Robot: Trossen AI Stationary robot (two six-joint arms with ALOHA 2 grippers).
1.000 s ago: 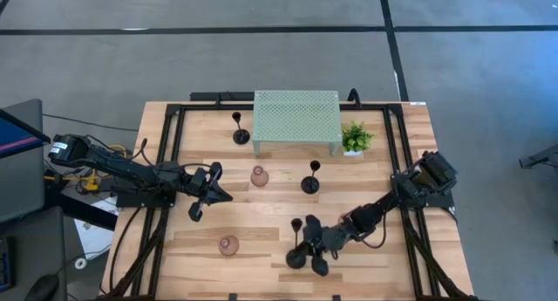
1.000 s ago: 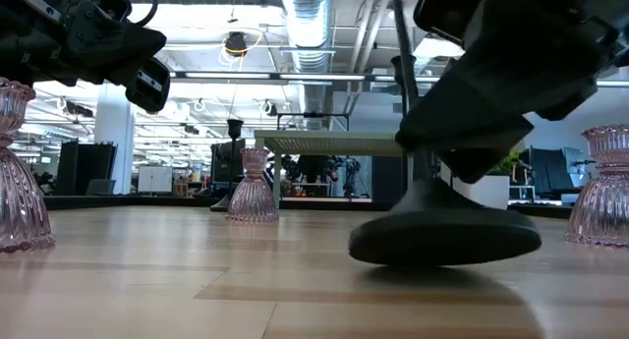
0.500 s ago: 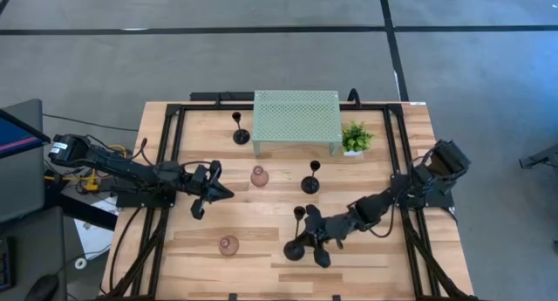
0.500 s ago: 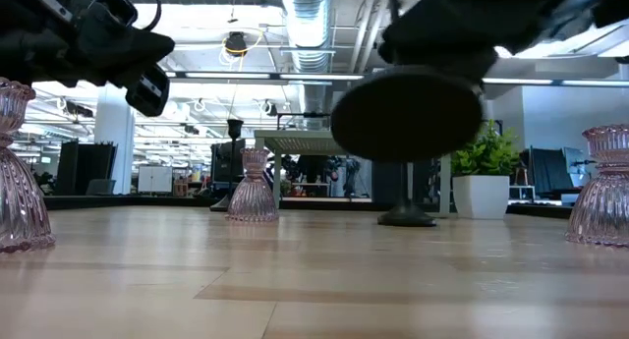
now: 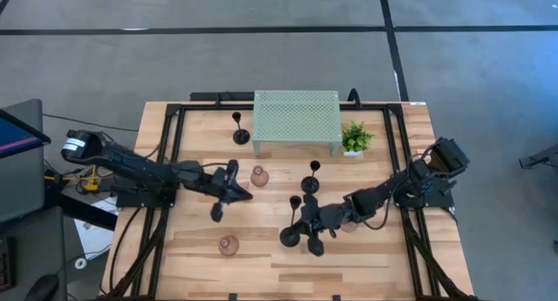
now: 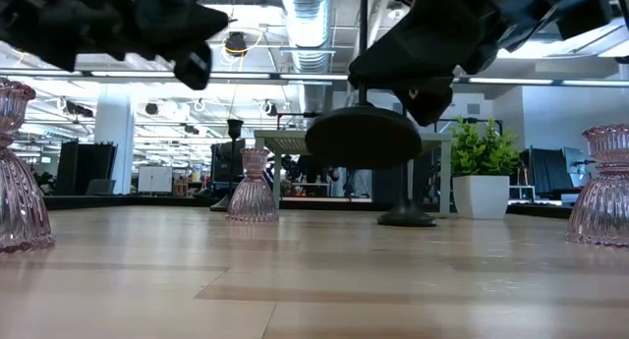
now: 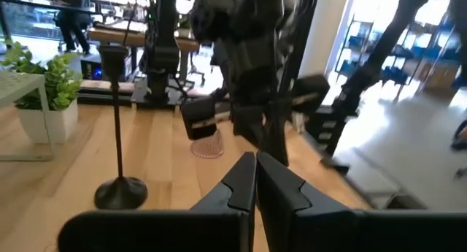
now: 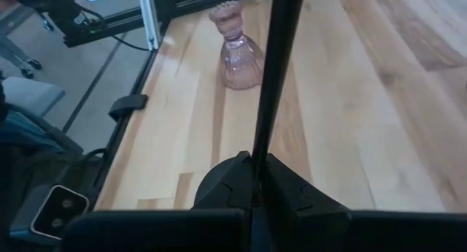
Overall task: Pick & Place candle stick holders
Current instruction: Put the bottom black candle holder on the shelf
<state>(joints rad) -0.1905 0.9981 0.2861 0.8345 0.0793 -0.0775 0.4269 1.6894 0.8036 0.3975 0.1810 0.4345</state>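
Observation:
My right gripper (image 5: 307,229) is shut on a slim black candle stick holder (image 5: 292,221), lifted above the table's near middle; its round base (image 6: 364,138) hangs clear of the wood. My left gripper (image 5: 244,194) is shut and empty, hovering left of centre beside a pink bulb-shaped holder (image 5: 259,176). Two more black holders stand on their bases, one at the centre (image 5: 310,181) and one at the far left (image 5: 240,131). A second pink holder (image 5: 228,245) stands near the front. A third (image 7: 208,142) stands partly hidden under my right arm. My right gripper pinches the black holder's thin stem (image 8: 264,146) between its two fingers, low on the stem just above the base. The fingers come slanting down from the table's right side and lie across the stem. The holder is roughly upright and lifted clear.
A pale green mesh stand (image 5: 296,119) sits at the far middle with a small potted plant (image 5: 355,138) to its right. A black frame rail (image 5: 170,161) runs along both sides of the wooden table. Bare wood lies at the near left.
My right gripper has risen and gone toward the far edge and slightly left, lifting the black holder off the table, base now clear. My left gripper has moved toward the table's right, closer to the pink holder near the centre.

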